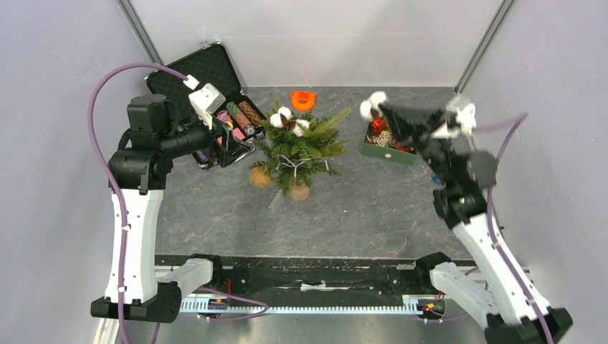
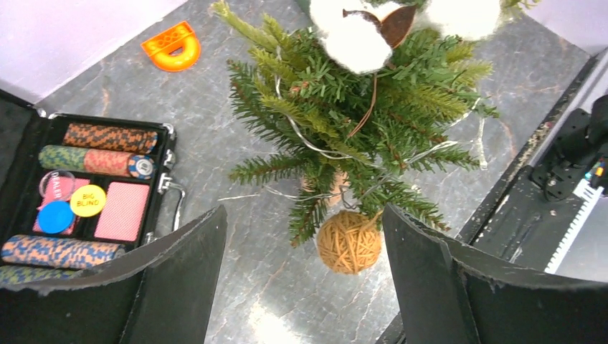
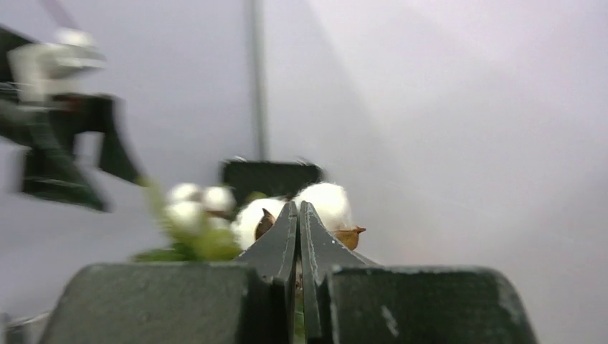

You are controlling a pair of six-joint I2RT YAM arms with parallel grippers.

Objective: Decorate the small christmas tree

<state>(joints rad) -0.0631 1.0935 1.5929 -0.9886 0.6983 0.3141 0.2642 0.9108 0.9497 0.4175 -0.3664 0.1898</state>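
The right gripper (image 3: 298, 209) was pinched shut on a cotton boll (image 3: 328, 203), held above the box (image 1: 391, 152) (likely for carrying to a branch). The tree (image 1: 300, 149) stood mid-table, and the left gripper (image 2: 302, 213) hung wide open beside it, holding nothing.

Top camera: fixed, high, behind arm bases; faces down and forward over whole table (image 1: 344, 215); farthest, widest view.
Left wrist camera: above left gripper (image 2: 303, 209); faces steeply down, close over tree (image 2: 344, 122), wicker ball (image 2: 349, 241), poker case (image 2: 18, 136).
Right wrist camera: behind right gripper (image 3: 299, 208); faces nearly level toward grey wall (image 3: 466, 107); very close, blurred; cotton sprig (image 3: 326, 204) at tips.
Shared: tree in all three views; case, ball in top and left wrist views; cotton sprig in top and right wrist views.
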